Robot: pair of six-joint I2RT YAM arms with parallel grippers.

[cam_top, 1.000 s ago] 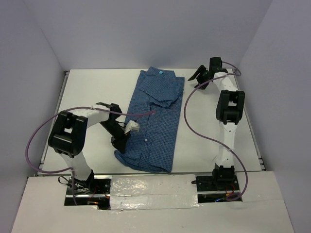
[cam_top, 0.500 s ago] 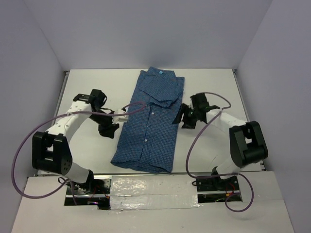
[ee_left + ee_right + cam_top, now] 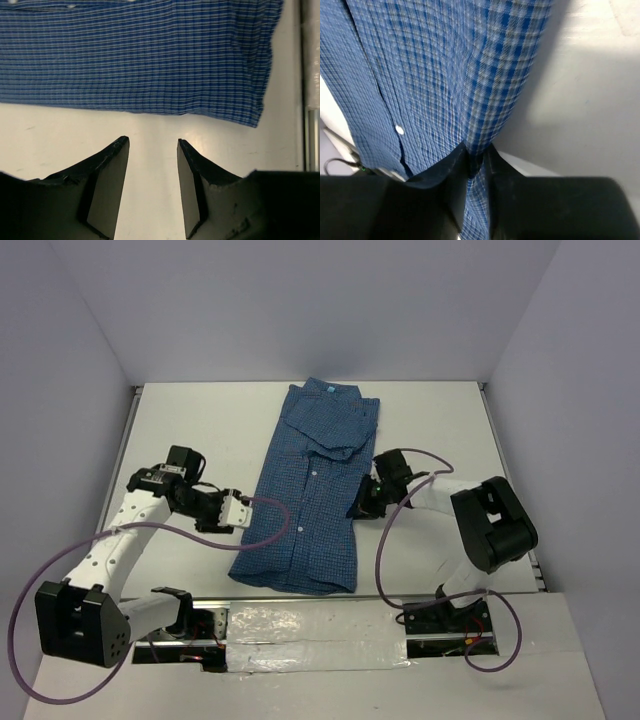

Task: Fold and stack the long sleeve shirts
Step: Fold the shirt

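The long sleeve shirt is blue and finely checked. It lies as a long narrow strip down the middle of the white table, collar at the far end. My left gripper is held well up just off the shirt's left edge. In the left wrist view it is open over bare table, the shirt's edge a little ahead of the fingertips. My right gripper is at the shirt's right edge. The right wrist view shows it shut on a pinched fold of the shirt.
The white table is walled at the back and both sides. A taped, foil-covered strip runs along the near edge between the arm bases. Purple cables loop from both arms above the table.
The right arm swung in from the far right corner to the shirt's right edge and shut on the cloth. The left gripper opened and drew back just off the shirt's left edge.
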